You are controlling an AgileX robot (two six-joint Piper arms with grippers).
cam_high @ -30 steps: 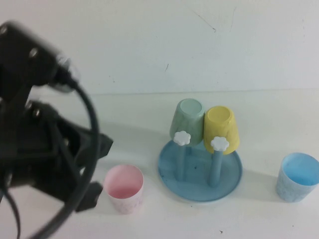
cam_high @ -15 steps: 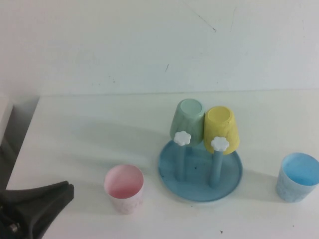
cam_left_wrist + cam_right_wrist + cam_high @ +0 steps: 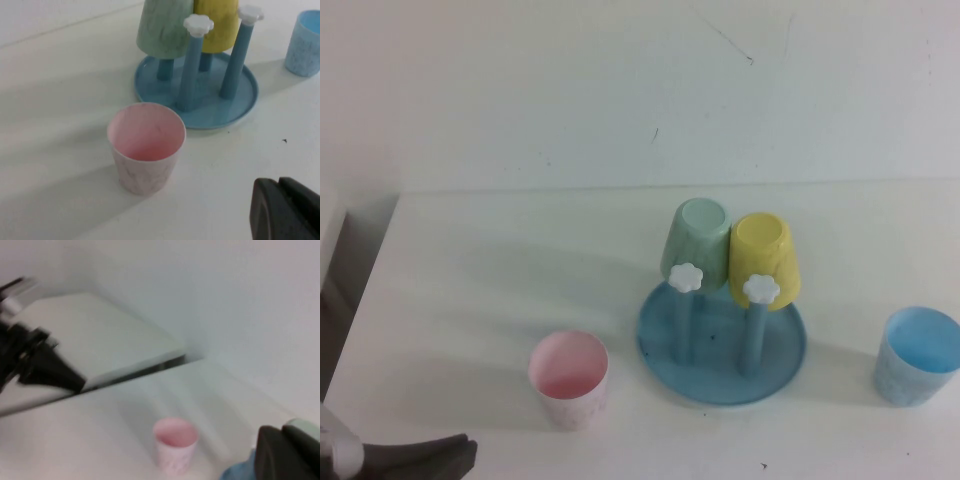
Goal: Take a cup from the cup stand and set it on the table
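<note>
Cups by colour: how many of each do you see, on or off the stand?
Pink cup: 1, upright on the table
Light blue cup: 1, on the table
Mint-green cup: 1, on the cup stand
Yellow cup: 1, on the stand
Total: 4

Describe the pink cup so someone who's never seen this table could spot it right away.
On the white table find the blue cup stand with mint and yellow cups upside down on its pegs. The pink cup stands upright on the table just off the stand's left side, apart from it. It is the only pink one; the blue cup stands on the opposite side. The left gripper is at the near left edge; the right gripper shows only in its wrist view.
</note>
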